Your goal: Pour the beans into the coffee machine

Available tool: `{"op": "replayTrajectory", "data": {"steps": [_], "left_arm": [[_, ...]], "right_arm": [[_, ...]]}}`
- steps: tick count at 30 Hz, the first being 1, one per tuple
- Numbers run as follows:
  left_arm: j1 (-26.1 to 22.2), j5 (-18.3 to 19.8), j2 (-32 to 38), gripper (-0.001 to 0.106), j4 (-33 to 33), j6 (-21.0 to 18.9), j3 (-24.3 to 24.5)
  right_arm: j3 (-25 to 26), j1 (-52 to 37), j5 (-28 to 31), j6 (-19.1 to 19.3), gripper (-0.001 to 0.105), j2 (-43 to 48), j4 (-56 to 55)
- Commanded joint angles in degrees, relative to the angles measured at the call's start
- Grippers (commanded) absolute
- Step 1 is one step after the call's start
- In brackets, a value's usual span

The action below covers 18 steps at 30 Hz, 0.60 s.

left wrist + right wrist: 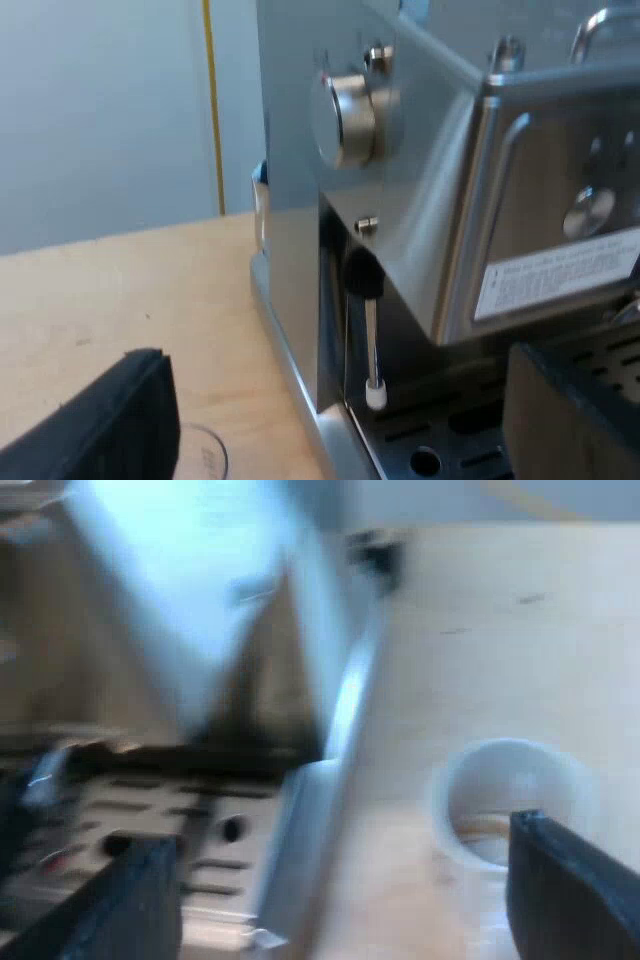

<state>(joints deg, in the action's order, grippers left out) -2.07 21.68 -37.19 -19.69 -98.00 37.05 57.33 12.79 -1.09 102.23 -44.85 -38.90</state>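
The steel espresso machine (pixel 440 200) stands close ahead of my left gripper (pixel 335 410), which is open with its black fingers (pixel 100 425) wide apart and nothing between them. The machine's round knob (pixel 345 120), steam wand (pixel 372 340) and slotted drip tray (pixel 440 450) face me. A clear measuring glass rim (pixel 205 450) shows on the table beside one finger. My right gripper (pixel 340 880) is open over the drip tray's edge (pixel 170 830). A clear cup (pixel 505 800) stands on the table by one of its fingers (pixel 570 890); its contents are unclear.
The machine sits on a light wooden table (pixel 120 300). A pale wall (pixel 100 110) with a yellow vertical strip (pixel 212 100) lies behind it. A white label (pixel 555 280) is stuck on the machine's front panel.
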Motion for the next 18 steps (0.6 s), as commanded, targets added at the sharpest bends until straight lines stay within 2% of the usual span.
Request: {"op": "replayTrajectory", "data": {"steps": [1, 7, 11, 16, 18], "left_arm": [[0.2, 0.0, 0.1, 0.07, 0.3, -0.5, 1.6], [0.2, 0.0, 1.8, 0.07, -0.6, -1.0, 2.0], [0.2, 0.0, 4.5, 0.07, -2.9, -0.8, 2.0], [0.2, 0.0, 8.5, 0.07, -3.7, -0.7, 2.0], [0.2, 0.0, 10.2, 0.07, -4.4, -0.7, 2.0]], "right_arm": [[0.5, -4.4, 0.0, 1.9, 0.069, 3.4, -1.2], [0.5, -13.3, -1.0, 6.0, 0.069, 8.3, -3.9], [0.5, -17.6, -2.7, 6.0, 0.069, 11.6, -5.6], [0.5, -17.8, -3.6, 6.0, 0.069, 13.4, -6.9], [0.5, -17.7, -5.4, 6.0, 0.069, 16.9, -8.7]]}}
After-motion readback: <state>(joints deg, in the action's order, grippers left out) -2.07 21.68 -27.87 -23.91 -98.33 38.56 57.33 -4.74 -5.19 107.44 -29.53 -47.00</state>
